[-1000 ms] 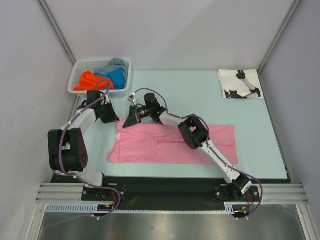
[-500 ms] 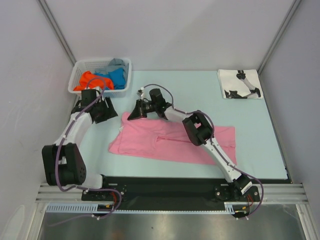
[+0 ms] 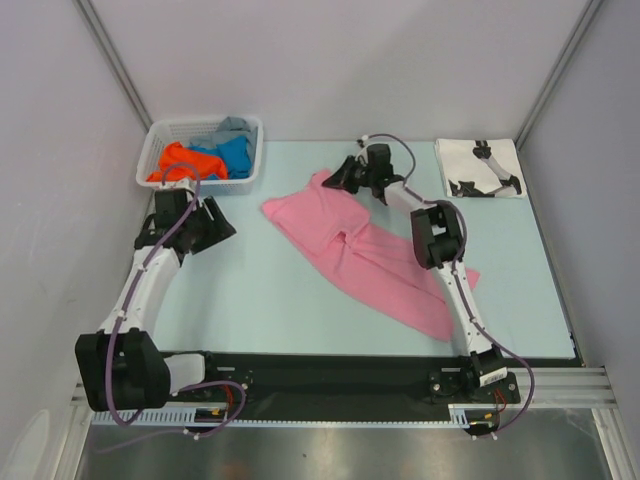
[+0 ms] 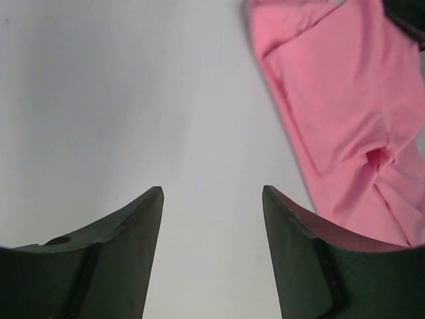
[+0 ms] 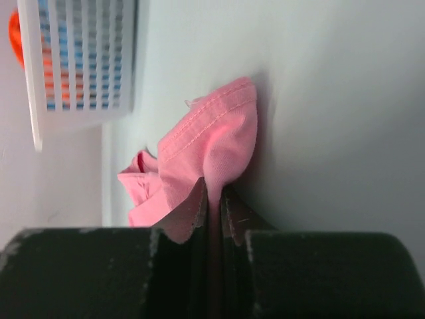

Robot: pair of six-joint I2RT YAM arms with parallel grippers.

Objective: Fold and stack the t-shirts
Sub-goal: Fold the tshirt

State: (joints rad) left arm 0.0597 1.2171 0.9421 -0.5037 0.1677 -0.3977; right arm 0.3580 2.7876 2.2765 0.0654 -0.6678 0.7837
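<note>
"The right pincer (image 3: 333, 184) is clamped shut on a hem of the pink t-shirt (image 3: 385, 262), up at the far middle of the tabletop (image 3: 270, 295)."

"And the left pincer (image 3: 222, 226)?"

"Its jaws are wide apart with nothing between them. It's over bare tabletop at the left, near the basket (image 3: 158, 148). A second ago it was pinching the shirt's far left corner. It has let go and drawn away."

"So the shirt moved?"

"Dragged. It lay flat across the near middle. Now it slants from the right pincer down to the near right, rumpled, with a pucker mid-cloth."

"Is that good for folding?"

"I'd say it's being re-laid, not folded yet, and it'll want smoothing first. The white printed t-shirt (image 3: 478, 167) sits folded at the far right, likely where the stack goes. The other t-shirts (image 3: 205, 158) wait in the basket."
</note>
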